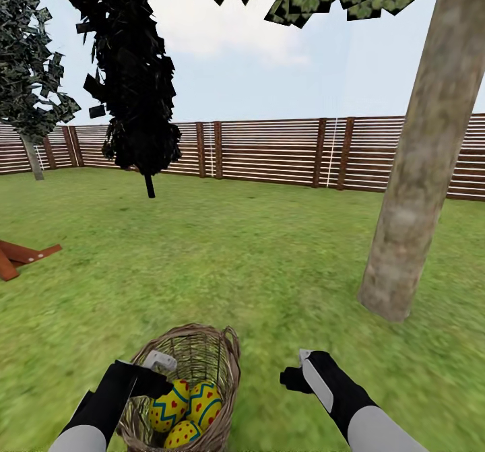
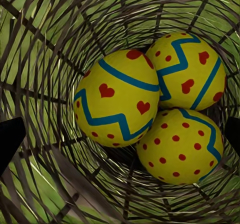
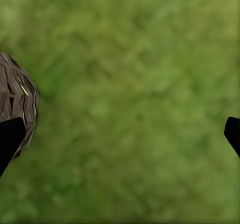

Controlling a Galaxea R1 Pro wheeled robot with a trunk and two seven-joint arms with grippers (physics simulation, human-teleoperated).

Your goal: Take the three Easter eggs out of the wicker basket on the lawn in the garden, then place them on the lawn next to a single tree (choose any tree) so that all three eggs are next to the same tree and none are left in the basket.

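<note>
Now the left gripper [image 2: 120,134], jaws apart, hangs just above three eggs [image 2: 117,99]; smooth and round, probably slippery, so grip across the middle.

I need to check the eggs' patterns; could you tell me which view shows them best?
The left wrist view: it looks straight down into the basket at all three eggs, unobstructed. The head view shows them small, partly hidden by the left arm.

Three eggs [image 1: 183,408] in basket [image 1: 225,361]; tree [image 1: 421,169] right, beyond.
</note>
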